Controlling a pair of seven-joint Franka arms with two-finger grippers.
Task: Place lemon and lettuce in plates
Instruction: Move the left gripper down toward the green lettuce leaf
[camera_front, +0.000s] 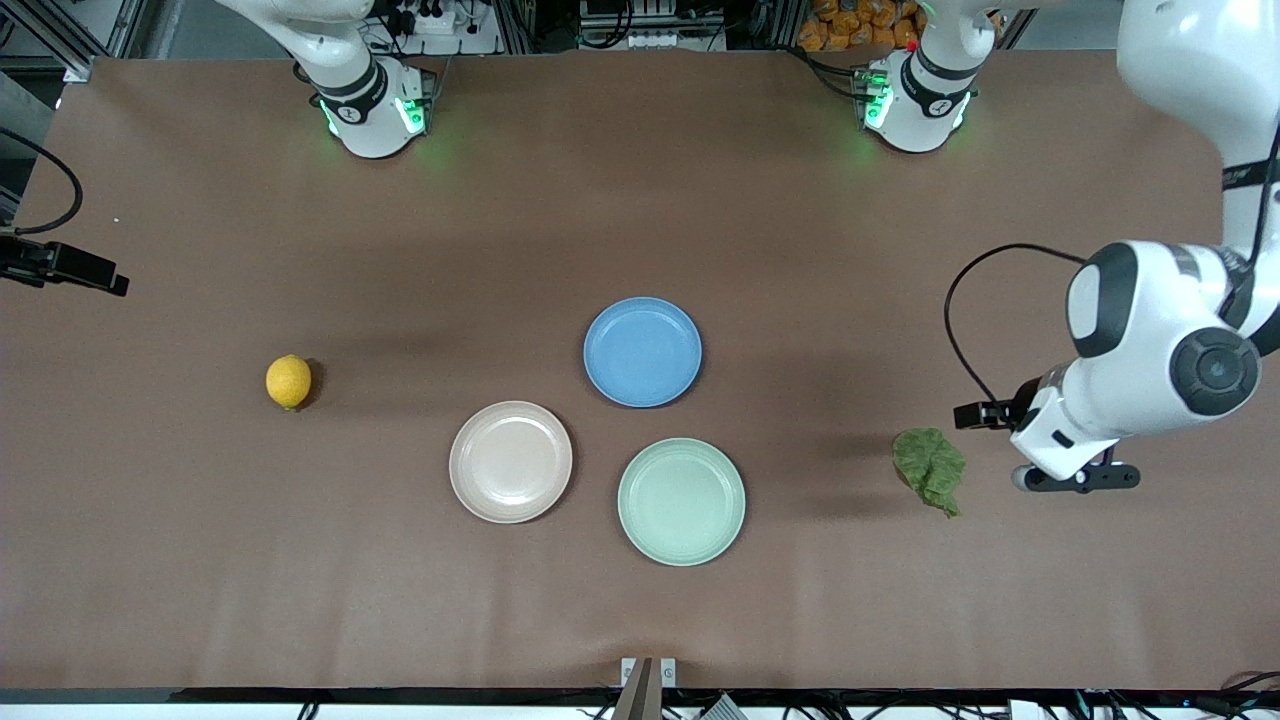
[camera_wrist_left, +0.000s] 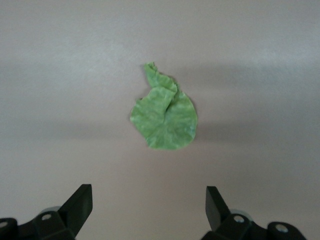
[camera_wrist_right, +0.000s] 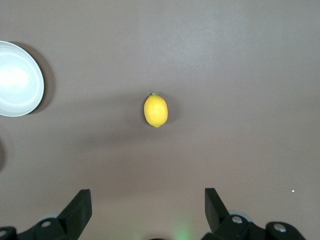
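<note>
Mint plate (camera_front: 681, 502) lies nearest the table's front edge, empty.
Both end effectors wide, empty: left (camera_wrist_left: 149, 210) over limp lettuce (camera_wrist_left: 164, 116), pinch mid-leaf; right (camera_wrist_right: 148, 210) over firm lemon (camera_wrist_right: 156, 110), grip its middle.

Bare table (camera_front: 200, 560) around lemon (camera_front: 288, 381) — lettuce (camera_front: 930, 467)
</note>
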